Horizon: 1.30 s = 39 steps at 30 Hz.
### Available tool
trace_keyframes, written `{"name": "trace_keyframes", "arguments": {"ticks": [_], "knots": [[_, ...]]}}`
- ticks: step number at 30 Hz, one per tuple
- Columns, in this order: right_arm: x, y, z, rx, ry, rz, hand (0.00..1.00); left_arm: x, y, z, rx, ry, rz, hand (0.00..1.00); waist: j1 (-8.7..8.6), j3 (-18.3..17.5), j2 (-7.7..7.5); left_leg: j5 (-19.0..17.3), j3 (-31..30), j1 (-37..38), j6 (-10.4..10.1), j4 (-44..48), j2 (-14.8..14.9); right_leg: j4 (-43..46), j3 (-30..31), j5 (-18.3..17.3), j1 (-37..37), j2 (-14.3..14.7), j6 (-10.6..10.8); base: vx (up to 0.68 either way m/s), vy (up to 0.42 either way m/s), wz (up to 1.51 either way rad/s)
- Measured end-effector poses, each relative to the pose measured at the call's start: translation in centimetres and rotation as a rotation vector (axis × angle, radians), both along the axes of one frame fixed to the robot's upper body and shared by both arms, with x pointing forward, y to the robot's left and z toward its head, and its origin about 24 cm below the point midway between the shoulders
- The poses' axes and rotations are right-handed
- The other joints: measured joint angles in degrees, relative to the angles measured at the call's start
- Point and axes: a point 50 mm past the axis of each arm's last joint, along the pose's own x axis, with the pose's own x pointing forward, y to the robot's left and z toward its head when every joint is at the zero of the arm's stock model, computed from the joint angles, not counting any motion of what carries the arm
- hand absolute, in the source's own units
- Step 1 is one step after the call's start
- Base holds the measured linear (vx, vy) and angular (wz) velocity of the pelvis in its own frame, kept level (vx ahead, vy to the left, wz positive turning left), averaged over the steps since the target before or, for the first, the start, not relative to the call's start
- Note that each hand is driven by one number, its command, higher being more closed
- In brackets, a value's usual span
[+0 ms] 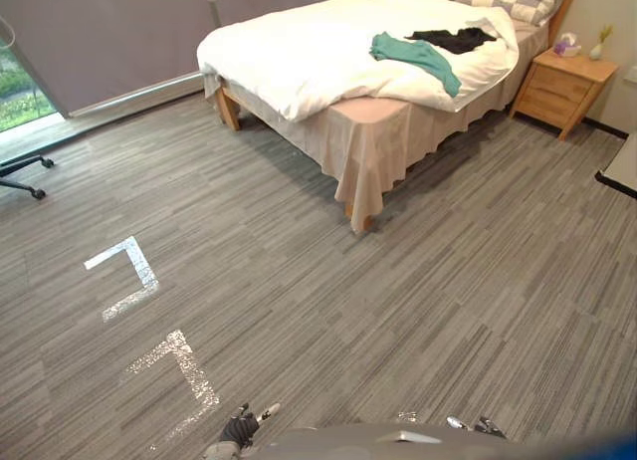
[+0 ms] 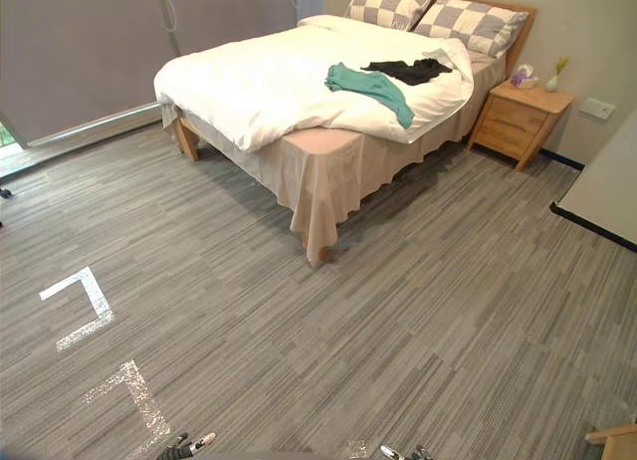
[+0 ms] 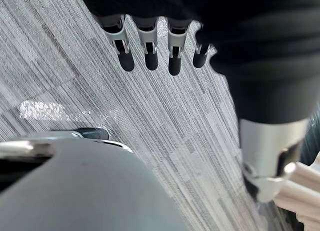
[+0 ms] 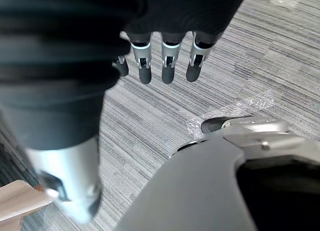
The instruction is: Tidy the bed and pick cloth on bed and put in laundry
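Two cloths are lying on the bed's (image 1: pixel 383 141) white duvet (image 1: pixel 299 62): a teal cloth (image 1: pixel 416 56) trailing toward the bed's side edge, and a black cloth (image 1: pixel 453 39) just beside it, nearer the checked pillows (image 2: pixel 433 12). Well apart from the bed, the left hand (image 3: pixel 148 46) and right hand (image 4: pixel 167 61) are hanging over grey carpet (image 1: pixel 398 311), fingers loosely straight, holding nothing. A wooden nightstand (image 1: pixel 562 90) is standing beside the bed's head.

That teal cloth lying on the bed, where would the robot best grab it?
Probably the narrow end of the teal cloth, which trails toward the edge of the white duvet on the nightstand side. It lies limp and flat, so a hand should come down from above on that side and pinch a raised fold.
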Motion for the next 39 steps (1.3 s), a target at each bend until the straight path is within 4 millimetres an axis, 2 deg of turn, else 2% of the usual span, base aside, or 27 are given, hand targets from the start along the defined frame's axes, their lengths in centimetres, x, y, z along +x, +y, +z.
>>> {"name": "trace_keyframes", "arguments": {"ticks": [5,8,11,16,24,32,37,39], "knots": [[0.5,0.1,0.0,-0.001,-0.017,-0.007,0.00,0.0,0.1,0.0,0.004,-0.001,0.000,0.00,-0.02,0.70,0.10,0.60,0.10,1.55,-1.07,-1.94,-0.08,-0.57,-1.10,-0.11,0.70,0.05,0.50,0.08,-0.018,0.03],[0.6,0.3,0.0,-0.003,-0.011,-0.016,0.00,0.1,0.3,0.1,0.010,-0.008,-0.005,0.00,0.05,1.16,-0.43,0.80,0.13,1.80,-1.38,-2.32,-0.06,-0.57,-1.15,-0.27,0.91,0.07,0.89,0.01,-0.003,0.00],[0.6,0.3,0.0,-0.006,-0.009,-0.018,0.00,0.1,0.3,0.1,0.021,-0.004,-0.008,0.00,0.03,1.41,-0.54,0.90,0.23,2.75,-1.53,-3.03,-0.01,-0.55,-1.13,-0.54,1.44,0.09,2.30,0.00,0.000,0.00],[0.9,0.4,0.0,-0.019,-0.009,0.019,0.00,0.4,0.4,0.1,0.045,0.011,-0.082,0.00,0.00,1.61,-0.87,1.14,0.38,2.80,-1.33,-3.71,-0.02,-0.57,-1.12,-0.52,1.12,0.11,2.22,0.00,0.000,0.00],[0.9,0.5,0.0,-0.031,-0.003,0.020,0.00,0.5,0.5,0.0,0.040,0.036,-0.085,0.00,-0.01,1.78,-1.12,1.22,0.74,2.79,-1.21,-3.76,-0.09,-1.77,-1.09,0.13,1.25,0.23,1.22,0.00,-0.001,0.00],[0.9,0.5,0.0,-0.036,-0.004,0.015,0.00,0.4,0.6,0.0,0.039,0.055,-0.086,0.00,-0.14,1.88,-1.16,1.12,1.09,2.91,-1.36,-3.76,0.30,-2.06,-0.98,0.18,1.38,0.62,1.15,0.00,-0.003,-0.01],[1.2,0.5,0.0,-0.040,-0.016,0.015,0.00,0.6,0.6,0.0,0.045,0.059,-0.098,0.00,-0.09,2.92,-1.21,0.66,3.61,4.19,-2.06,-3.75,1.04,-2.33,-0.19,0.51,1.78,1.19,0.66,-0.01,-0.018,-0.24],[1.3,0.6,0.0,-0.041,-0.019,0.020,0.00,0.6,0.7,0.0,0.055,0.062,-0.102,0.00,0.18,3.53,-1.13,0.20,6.42,4.80,-2.70,-3.73,1.77,-2.80,-3.50,0.30,1.66,0.80,0.07,-0.05,-0.043,-0.65]]}}
